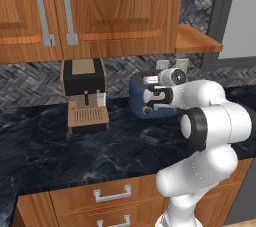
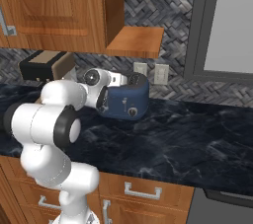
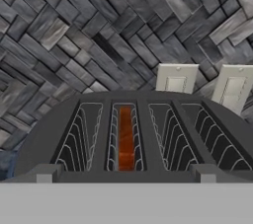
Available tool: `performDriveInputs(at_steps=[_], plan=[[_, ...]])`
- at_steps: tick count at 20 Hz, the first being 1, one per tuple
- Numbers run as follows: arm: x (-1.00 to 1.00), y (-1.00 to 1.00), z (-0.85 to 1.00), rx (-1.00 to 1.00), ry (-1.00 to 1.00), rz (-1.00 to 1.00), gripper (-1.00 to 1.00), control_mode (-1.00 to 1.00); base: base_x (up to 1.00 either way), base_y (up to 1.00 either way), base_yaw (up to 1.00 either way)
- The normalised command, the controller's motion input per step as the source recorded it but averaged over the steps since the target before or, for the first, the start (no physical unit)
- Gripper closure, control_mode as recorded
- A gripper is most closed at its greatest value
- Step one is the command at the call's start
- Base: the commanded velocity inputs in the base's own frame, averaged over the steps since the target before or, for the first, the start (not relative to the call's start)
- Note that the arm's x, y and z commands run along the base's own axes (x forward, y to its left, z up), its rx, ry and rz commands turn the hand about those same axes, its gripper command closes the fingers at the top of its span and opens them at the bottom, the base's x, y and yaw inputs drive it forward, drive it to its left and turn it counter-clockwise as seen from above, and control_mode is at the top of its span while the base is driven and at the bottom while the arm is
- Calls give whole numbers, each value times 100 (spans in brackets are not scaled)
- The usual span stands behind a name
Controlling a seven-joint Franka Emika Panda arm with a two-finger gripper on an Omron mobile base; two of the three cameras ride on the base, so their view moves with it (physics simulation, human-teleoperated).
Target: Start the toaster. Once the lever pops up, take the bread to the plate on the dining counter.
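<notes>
Dark blue and rounded, the toaster (image 1: 141,96) sits on the black marbled counter (image 1: 75,146), backed up against the grey woven-tile wall (image 3: 74,30), and everything else I place from it. Looking down along my hand I see its top: four slots with curved wire guides, and in the second slot from the left a glowing orange strip (image 3: 126,139). I take that for the bread sitting low in the slot, or a hot element; I cannot tell which. From the right base view the round knob (image 2: 132,112) shows on the toaster's front face.

My gripper (image 1: 154,96) is pressed in close against the left half of the toaster's front face, wrist level with its body. My guess is that I am placed here because the lever lives on this face and I am working it or waiting on it. Whether my fingers stand apart or closed, I cannot tell; their tips are hidden against the blue shell, and I see nothing held.

Behind the toaster, two pale wall outlets (image 3: 176,78) sit on the tile. Further along the counter from it stands the black-and-tan coffee machine (image 1: 85,96). Above the toaster hang wooden cabinets (image 1: 100,11).
</notes>
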Motion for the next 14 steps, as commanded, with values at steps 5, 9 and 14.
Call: performDriveInputs(at_steps=[5, 9, 14], plan=[[10, 0, 0, 0, 0, 0, -100, -100, 0, 0, 0], [6, 0, 0, 0, 0, 0, -100, -100, 0, 0, 0], [8, 0, 0, 0, 0, 0, -100, -100, 0, 0, 0]])
